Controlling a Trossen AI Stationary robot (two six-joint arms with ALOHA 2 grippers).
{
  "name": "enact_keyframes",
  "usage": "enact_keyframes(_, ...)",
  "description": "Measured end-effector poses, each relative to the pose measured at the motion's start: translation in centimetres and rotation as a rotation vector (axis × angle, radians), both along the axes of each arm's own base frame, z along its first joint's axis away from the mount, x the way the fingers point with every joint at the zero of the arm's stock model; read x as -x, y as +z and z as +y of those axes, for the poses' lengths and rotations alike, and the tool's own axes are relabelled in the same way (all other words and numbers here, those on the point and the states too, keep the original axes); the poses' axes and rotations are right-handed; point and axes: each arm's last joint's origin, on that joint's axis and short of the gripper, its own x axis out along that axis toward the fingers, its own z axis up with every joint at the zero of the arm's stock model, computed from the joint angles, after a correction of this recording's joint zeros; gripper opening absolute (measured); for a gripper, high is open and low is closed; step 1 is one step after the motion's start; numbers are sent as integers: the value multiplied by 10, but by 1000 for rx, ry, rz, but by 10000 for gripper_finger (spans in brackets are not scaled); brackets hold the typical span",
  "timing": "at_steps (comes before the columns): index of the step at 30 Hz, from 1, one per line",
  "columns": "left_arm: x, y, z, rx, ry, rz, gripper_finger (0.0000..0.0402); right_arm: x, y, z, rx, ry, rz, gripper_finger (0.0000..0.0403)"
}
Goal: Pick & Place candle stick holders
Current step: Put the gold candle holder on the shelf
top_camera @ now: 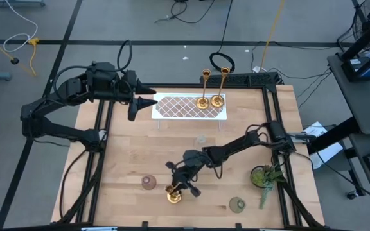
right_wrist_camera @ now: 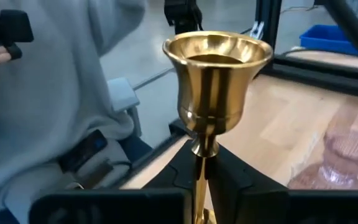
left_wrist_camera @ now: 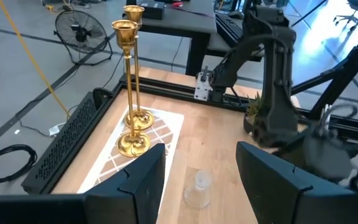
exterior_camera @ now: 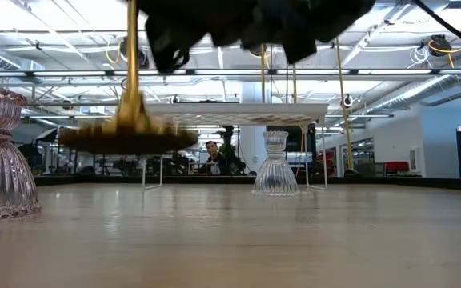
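Note:
My right gripper (top_camera: 180, 182) is near the table's front, shut on a gold candlestick (top_camera: 174, 194). Its round base (exterior_camera: 126, 138) hangs above the table in the low view. Two taller gold candlesticks (top_camera: 202, 101) (top_camera: 218, 99) stand by their bases on the white lattice tray (top_camera: 172, 106). My left gripper (top_camera: 144, 102) is open and empty above the tray's left end. A pink cup (top_camera: 148, 183), a clear cup (exterior_camera: 275, 165) and a green cup (top_camera: 237, 205) stand on the table. My right gripper pinches the candlestick's slim stem (right_wrist_camera: 202, 177) between its two fingers, a little below the gold cup (right_wrist_camera: 217, 68). The fingers come about level from the table's far right and lie across the stem. The candlestick is upright and lifted clear of the table.
A leafy green plant (top_camera: 266, 176) stands at the front right beside the right arm. The black frame rails (top_camera: 272, 96) edge the table. A person in a grey sleeve (right_wrist_camera: 61, 93) sits beyond the table's near edge. Bare wood lies mid-table (top_camera: 172, 144).

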Motion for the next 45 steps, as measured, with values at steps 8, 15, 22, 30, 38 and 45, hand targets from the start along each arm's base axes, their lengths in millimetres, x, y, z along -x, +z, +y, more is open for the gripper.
enact_keyframes(8, 0, 0, 0, 4, 1, 0, 204, 38, 80, -23, 156, -244, 56, 22)
enact_keyframes(15, 0, 0, 0, -5, -1, 1, 205, 111, 158, -41, 328, -486, -70, 11)
enact_keyframes(22, 0, 0, 0, -23, -7, 1, 205, 178, 153, -90, 390, -925, -118, 19)
enact_keyframes(30, -5, 1, 3, -103, 23, -33, 205, 214, 115, -153, 341, -1182, -188, 15)
enact_keyframes(38, -41, -29, 15, -187, 40, -35, 205, 221, 100, -176, 267, -1201, -90, 12)
enact_keyframes(45, -83, -55, 29, -234, 54, -34, 205, 223, 97, -180, 237, -1228, -43, 17)
